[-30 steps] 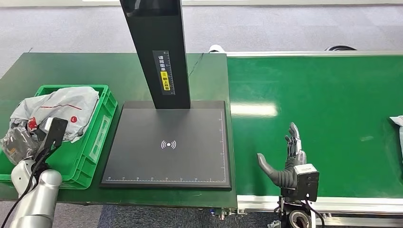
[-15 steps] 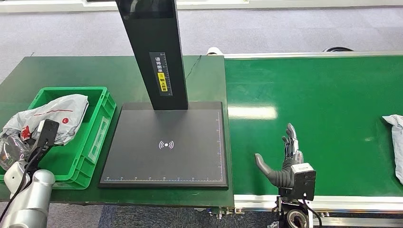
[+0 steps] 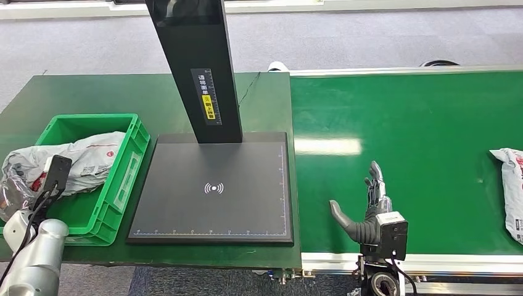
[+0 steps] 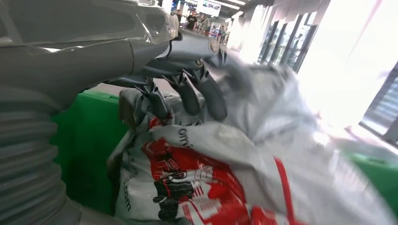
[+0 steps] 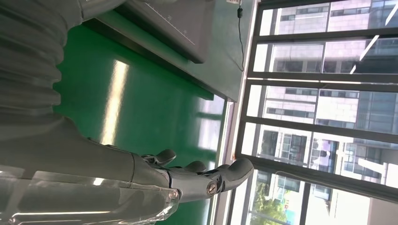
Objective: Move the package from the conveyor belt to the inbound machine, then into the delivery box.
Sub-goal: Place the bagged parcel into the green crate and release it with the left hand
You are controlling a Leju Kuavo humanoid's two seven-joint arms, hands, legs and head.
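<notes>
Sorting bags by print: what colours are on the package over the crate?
Grey with red and black print; the package shows best in the left wrist view.

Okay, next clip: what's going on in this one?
The left robot hand has its fingers on a grey and red plastic package that lies partly in the green delivery box, spilling over its outer rim. The black inbound machine has nothing on its plate. The right robot hand hovers open above the green conveyor belt, holding nothing. Another package lies at the belt's far right edge, well apart from that hand.
</notes>
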